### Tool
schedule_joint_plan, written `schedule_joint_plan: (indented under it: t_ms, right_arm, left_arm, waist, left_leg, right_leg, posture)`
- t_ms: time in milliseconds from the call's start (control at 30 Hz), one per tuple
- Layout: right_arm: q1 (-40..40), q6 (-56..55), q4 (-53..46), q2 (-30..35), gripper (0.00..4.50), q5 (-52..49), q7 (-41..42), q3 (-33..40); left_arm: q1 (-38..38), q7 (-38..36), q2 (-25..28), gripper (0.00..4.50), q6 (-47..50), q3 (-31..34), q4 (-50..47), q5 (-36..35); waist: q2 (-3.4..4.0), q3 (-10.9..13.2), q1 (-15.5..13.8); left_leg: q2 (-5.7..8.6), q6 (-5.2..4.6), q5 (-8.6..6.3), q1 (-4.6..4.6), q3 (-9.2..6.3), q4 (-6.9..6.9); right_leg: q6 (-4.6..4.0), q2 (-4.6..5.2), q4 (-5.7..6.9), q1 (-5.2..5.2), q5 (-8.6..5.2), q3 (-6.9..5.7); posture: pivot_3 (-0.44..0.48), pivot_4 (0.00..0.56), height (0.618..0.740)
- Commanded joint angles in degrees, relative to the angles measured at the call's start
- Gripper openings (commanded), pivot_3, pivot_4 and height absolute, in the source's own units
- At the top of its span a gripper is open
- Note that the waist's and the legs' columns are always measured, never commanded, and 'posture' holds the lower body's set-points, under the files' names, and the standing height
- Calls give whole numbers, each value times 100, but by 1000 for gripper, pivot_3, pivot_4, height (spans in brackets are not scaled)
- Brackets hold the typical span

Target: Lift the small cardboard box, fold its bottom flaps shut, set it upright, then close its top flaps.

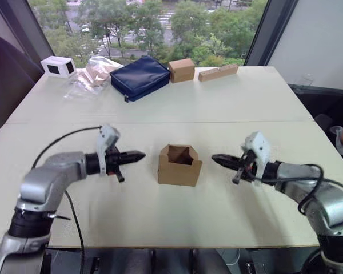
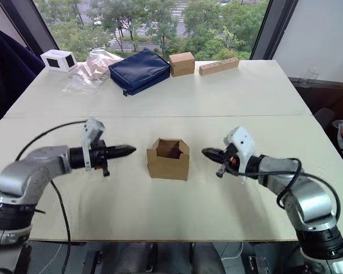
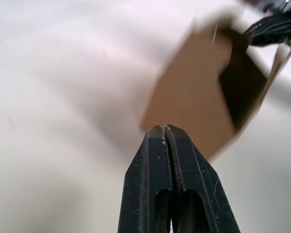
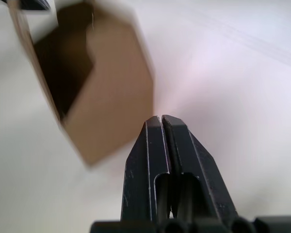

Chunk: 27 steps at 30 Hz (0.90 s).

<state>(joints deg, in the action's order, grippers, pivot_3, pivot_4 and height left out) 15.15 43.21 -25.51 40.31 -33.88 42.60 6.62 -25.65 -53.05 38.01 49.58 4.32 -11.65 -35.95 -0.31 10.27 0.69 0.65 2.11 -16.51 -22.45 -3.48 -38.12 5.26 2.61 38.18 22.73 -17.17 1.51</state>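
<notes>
I see the small cardboard box (image 1: 179, 165) standing upright on the white desk (image 1: 240, 97), in the near half and about midway between my two arms, with its open end up. The top flaps (image 1: 180, 150) stand raised around the opening, and I can look down into the dark inside. The box rests on its lower end, so I cannot tell how the bottom flaps lie. My left gripper (image 1: 138, 155) hangs level just above the desk, its tip pointing at the box's left side, near it but apart. In the left wrist view its jaws are clenched together with nothing between them, the two black fingers (image 3: 157, 160) pressed flat against each other, and the box sits just beyond their tip. My right gripper (image 1: 216, 159) mirrors it from the other side, pointing at the box's right wall with a gap between. Its jaws are also clenched on nothing, the fingers (image 4: 153, 145) meeting along a thin seam. Along the far edge of the desk I see a white box with a dark window (image 1: 58, 67), a crumpled clear plastic bag (image 1: 94, 75), a navy zip pouch (image 1: 140, 76), a small brown cube-like box (image 1: 182, 70) and a long cardboard strip (image 1: 218, 72), all well apart from the box I am working on.
</notes>
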Motion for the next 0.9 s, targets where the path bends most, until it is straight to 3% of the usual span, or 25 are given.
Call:
schedule_joint_plan:
  t_ms: [33, 467, 900]
  right_arm:
    - [304, 171, -323, -137, 0, -412, -15, 8]
    - [642, -54, 63, -365, 0, 241, -32, -1084]
    - [810, -316, 560, -501, 0, 596, 130, -1365]
  left_arm:
    - [-207, -156, -26, 21, -1, -77, -41, -175]
    - [-667, -555, -344, 21, -718, -972, 691, 428]
    - [-587, -694, -489, 21, -1176, -1439, 953, 984]
  waist:
    - [0, 0, 17]
    - [0, 0, 6]
    - [0, 0, -2]
  left_leg:
    - [-1, 0, 0, 0, -1, 0]
    - [3, 0, 0, -2, 0, 1]
    - [6, 0, 0, -2, -1, 0]
  right_leg:
    - [0, 1, 0, 0, 0, 0]
    - [0, 1, 1, 3, 0, 0]
    - [0, 1, 0, 2, 0, 0]
  posture:
    - [0, 150, 740]
    - [0, 150, 740]
    - [0, 150, 740]
